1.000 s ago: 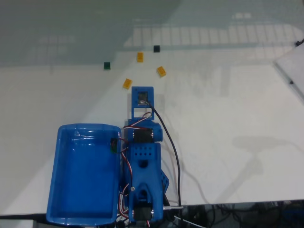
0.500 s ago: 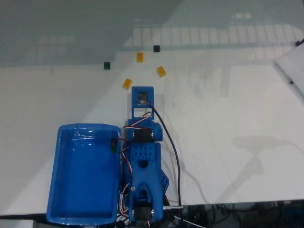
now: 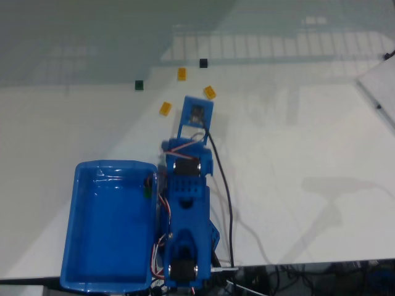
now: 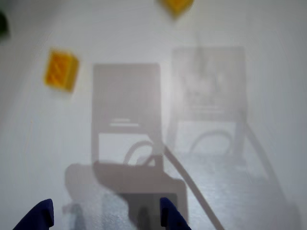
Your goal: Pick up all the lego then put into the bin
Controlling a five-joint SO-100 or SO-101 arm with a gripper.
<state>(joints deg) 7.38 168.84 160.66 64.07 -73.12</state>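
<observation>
The jaws [image 4: 105, 215] hang open and empty above the white desk [image 3: 296, 142], near two yellow-orange lego bricks [image 4: 61, 70]

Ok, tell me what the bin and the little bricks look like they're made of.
The bin: probably moulded plastic with a glossy finish, judging by the bright highlights on its rim and floor. The bricks, such as the yellow-orange brick: likely hard plastic; its solid colour and studded top suggest so, though blur hides the finish.
</observation>
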